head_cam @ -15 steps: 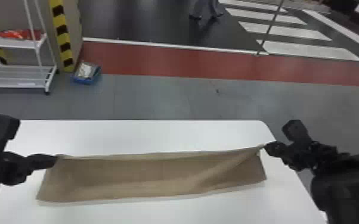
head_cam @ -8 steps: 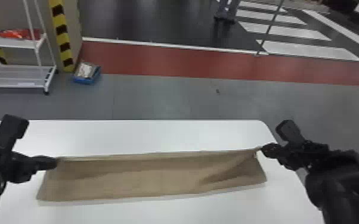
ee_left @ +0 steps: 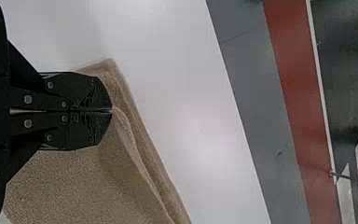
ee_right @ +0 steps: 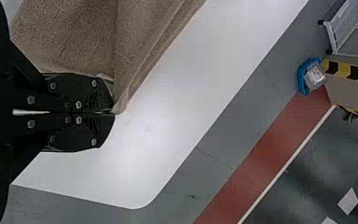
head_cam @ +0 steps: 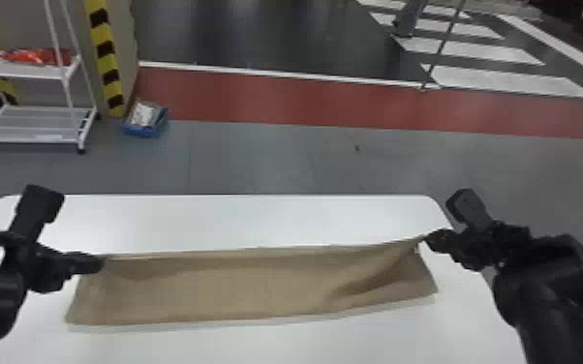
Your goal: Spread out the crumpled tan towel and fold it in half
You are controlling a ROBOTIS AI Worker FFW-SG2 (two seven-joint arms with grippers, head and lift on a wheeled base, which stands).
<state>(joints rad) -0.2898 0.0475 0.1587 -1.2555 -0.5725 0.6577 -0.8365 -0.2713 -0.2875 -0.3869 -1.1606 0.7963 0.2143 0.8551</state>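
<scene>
In the head view the tan towel (head_cam: pixel 256 285) lies as a long, wide band across the white table, with slanting creases toward its right end. My left gripper (head_cam: pixel 101 263) is shut on its far left corner. At the far right corner, my right gripper (head_cam: pixel 427 238) pinches the cloth, which rises slightly toward it. The left wrist view has the left gripper (ee_left: pixel 112 111) with closed fingertips on the towel (ee_left: pixel 74 186), two edge layers beside them. In the right wrist view the right gripper (ee_right: pixel 114 113) closes on the corner tip of the towel (ee_right: pixel 74 37).
The white table (head_cam: pixel 237 218) has bare surface beyond the towel and in front of it. Past the table's far edge, a white shelf cart (head_cam: pixel 34 126) and a blue bin (head_cam: pixel 144 121) stand on the floor at the left.
The right gripper has moved a little leftward with its towel corner, and the creases near that end have deepened. The left gripper shifts barely, still at its corner.
</scene>
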